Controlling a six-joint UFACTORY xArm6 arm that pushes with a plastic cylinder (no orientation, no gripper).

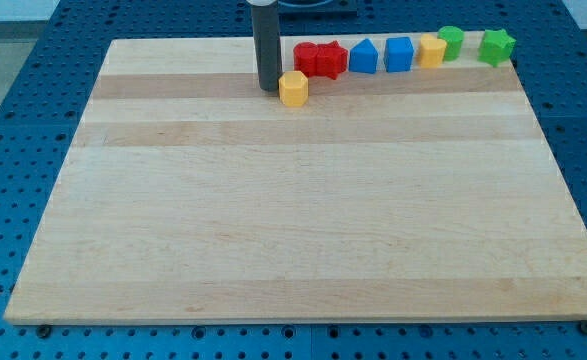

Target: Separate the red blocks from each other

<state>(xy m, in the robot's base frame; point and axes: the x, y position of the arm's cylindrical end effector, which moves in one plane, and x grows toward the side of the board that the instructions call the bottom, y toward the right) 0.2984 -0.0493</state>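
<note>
Nearest the camera, the wooden desk lies bare across its whole lower and middle stretch; nothing stands on it until close to the view's top edge. First up there is a yellow hexagonal block, set a little forward of the rest. My tip stands on the desk right at that block's left side, touching it or very nearly; I cannot tell which. I have no fingers at all, only the straight dark rod, so nothing is gripped and nothing can be; I can only push.

Just behind and to the right of the yellow hexagonal block sit the task's things: a red block and a red star-shaped block, pressed together so closely that the seam between them is hard to make out. Further along the same back row to the view's right come a blue house-shaped block, a blue cube, a yellow block, a green round block and a green star-shaped block.

The risks, as I judge them: the yellow hexagonal block lies between my tip and the reds, so a push to the right would likely drive it into them and shove both along as a pair. The row is tight, so a red moved rightward could jam against the blue house-shaped block. The desk's far edge is close behind, and a push upward could send a block off it.
</note>
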